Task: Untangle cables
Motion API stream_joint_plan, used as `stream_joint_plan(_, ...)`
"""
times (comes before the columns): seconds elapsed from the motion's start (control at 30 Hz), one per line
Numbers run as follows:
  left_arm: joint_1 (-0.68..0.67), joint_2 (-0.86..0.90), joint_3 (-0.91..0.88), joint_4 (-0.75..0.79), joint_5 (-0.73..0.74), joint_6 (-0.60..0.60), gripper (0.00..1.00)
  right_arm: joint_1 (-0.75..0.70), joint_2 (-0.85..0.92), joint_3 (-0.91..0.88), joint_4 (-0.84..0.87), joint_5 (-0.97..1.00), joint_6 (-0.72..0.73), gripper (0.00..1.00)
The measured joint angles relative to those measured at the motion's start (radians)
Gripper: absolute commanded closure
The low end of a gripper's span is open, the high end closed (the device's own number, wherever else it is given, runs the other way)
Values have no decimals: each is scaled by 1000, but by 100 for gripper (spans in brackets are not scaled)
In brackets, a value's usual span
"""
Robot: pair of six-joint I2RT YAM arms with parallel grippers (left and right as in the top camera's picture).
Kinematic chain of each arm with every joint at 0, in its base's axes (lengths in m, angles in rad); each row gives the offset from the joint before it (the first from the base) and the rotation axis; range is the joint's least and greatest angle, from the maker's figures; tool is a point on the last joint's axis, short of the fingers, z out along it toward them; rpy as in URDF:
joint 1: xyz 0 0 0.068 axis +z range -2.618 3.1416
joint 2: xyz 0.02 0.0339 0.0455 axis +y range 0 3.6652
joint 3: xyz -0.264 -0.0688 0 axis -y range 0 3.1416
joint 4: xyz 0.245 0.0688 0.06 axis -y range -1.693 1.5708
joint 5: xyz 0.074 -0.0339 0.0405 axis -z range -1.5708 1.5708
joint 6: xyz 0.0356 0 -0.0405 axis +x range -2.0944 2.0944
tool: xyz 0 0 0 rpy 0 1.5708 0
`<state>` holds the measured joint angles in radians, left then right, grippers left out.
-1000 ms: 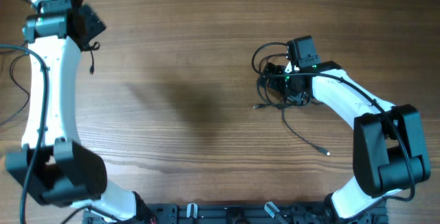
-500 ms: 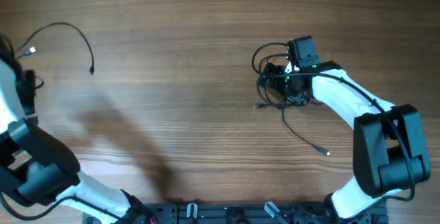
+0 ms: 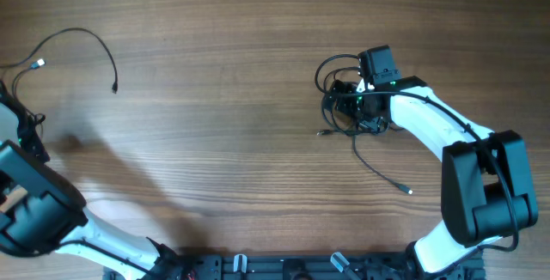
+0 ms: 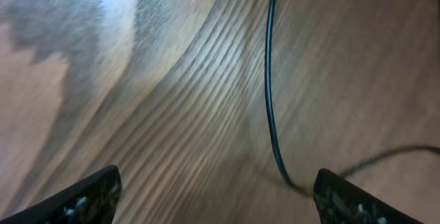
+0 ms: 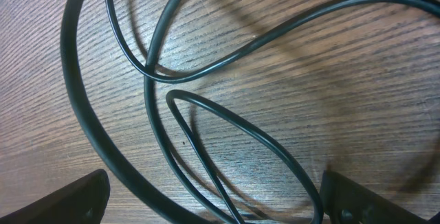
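At the far left of the table [image 3: 223, 143] lies one loose cable [image 3: 86, 33], well apart from everything else, bent in an open arc with a small plug at each end. The left gripper [image 4: 216, 195] hangs low over the wood with its fingers spread wide and nothing between them. A thin black strand [image 4: 269, 80] crosses the boards ahead of it (probably that same loose cable, though the view is blurred).

Right of centre, on the far half of the table, sits the knot [image 3: 339, 108], a small dark bunch of overlapping loops. The right gripper [image 5: 216, 203] is directly over it, fingers apart, with loops lying flat on the wood between them and none pinched. One tail [image 3: 378, 170] leaves the bunch toward the near right and ends in a plug tip [image 3: 408, 191].

These cords look light, limp and smooth-sheathed, so a pull on one loop would likely drag the whole bunch rather than free anything. The better hold seems to be the tail just beside its plug, with the bunch pinned while it is drawn out.

Count: one freed cable, one knot, two ends showing. How many cords make up the knot cannot be told, though the right wrist view shows loops of two thicknesses.
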<state>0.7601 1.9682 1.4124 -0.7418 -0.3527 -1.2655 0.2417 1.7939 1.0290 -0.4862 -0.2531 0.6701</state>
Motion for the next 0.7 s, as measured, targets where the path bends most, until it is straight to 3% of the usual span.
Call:
stream_joint_plan(0.07, 9, 41, -1, 37, -1, 8, 35, 0, 0, 0, 0, 0, 0, 0)
stream_joint_plan(0.13, 14, 71, -2, 71, 0, 22, 65, 0, 0, 0, 0, 0, 0, 0)
stream_joint_plan(0.17, 14, 82, -2, 87, 2, 33, 85, 0, 0, 0, -1, 0, 0, 0)
stream_joint_plan(0.2, 14, 88, -2, 97, 3, 43, 94, 0, 0, 0, 0, 0, 0, 0)
stream_joint_plan(0.37, 14, 91, -5, 235, 112, 105, 96, 0, 0, 0, 0, 3, 0, 0)
stream_joint_plan(0.57, -19, 91, -3, 561, 546, 184, 96, 0, 0, 0, 0, 3, 0, 0)
stream_joint_plan(0.6, -47, 91, 6, 570, 595, 184, 94, 0, 0, 0, 0, 3, 0, 0)
stream_joint_plan(0.63, -72, 91, 15, 566, 616, 184, 83, 0, 0, 0, 0, 3, 0, 0)
stream_joint_plan(0.67, -90, 91, 21, 559, 628, 185, 64, 0, 0, 0, 0, 3, 0, 0)
stream_joint_plan(0.7, -117, 91, 34, 523, 624, 186, 11, 0, 0, 0, 0, 3, 0, 0)
